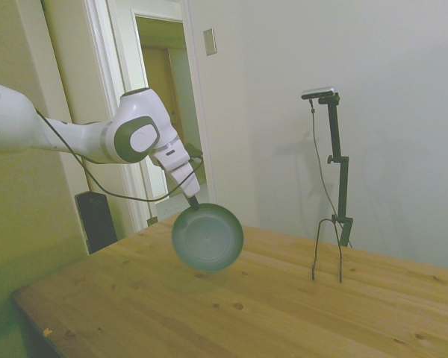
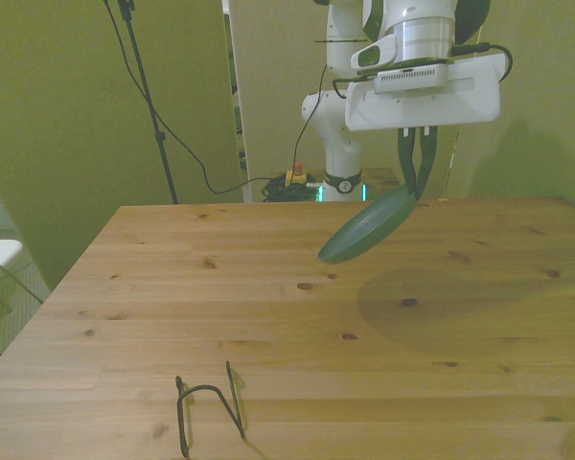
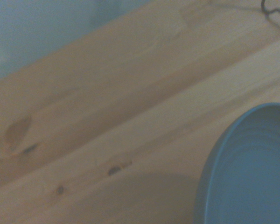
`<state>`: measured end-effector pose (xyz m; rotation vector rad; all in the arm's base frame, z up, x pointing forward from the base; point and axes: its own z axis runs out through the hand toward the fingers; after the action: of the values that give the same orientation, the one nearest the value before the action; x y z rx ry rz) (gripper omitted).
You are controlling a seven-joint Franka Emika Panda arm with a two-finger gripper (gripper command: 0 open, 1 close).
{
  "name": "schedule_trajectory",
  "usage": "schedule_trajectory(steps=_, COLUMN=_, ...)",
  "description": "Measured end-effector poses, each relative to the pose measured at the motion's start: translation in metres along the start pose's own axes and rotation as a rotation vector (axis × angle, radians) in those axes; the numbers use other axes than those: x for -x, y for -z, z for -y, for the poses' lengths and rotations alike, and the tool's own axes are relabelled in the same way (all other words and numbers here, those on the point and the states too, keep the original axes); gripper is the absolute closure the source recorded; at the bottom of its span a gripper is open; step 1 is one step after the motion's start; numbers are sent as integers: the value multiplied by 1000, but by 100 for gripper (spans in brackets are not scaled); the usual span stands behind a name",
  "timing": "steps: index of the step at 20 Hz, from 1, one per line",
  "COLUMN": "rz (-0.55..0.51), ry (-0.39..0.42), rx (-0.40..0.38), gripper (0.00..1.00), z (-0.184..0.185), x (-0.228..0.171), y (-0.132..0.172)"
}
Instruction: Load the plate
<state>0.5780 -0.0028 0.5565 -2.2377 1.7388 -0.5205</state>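
Hand (image 2: 419, 184) clamped on the rim of a round, dull green plate (image 2: 368, 226), tilted above the table (image 2: 220, 287).

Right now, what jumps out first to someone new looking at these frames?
The green plate hanging in mid-air, tilted, pinched at its rim by the gripper above the wooden table. It casts a round shadow on the boards toward the front view's right. Then the small black wire rack standing alone near the table's front edge.
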Motion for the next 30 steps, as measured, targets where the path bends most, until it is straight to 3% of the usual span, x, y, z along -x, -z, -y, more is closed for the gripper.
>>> schedule_trajectory(steps=6, rz=-71, ry=-108, rx=-87, gripper=100, z=34, x=-63, y=-41)
schedule_trajectory(steps=11, rz=-138, ry=-168, rx=-137, gripper=100, z=64, x=-120, y=-58)
schedule_trajectory(steps=20, rz=-121, ry=-138, rx=-123, gripper=100, z=73, x=-119, y=-54)
schedule_trajectory(steps=26, rz=-194, ry=-124, rx=-303, gripper=100, z=64, x=-157, y=-50)
schedule_trajectory(steps=30, rz=-179, ry=-141, rx=-407, gripper=100, z=49, x=-180, y=-55)
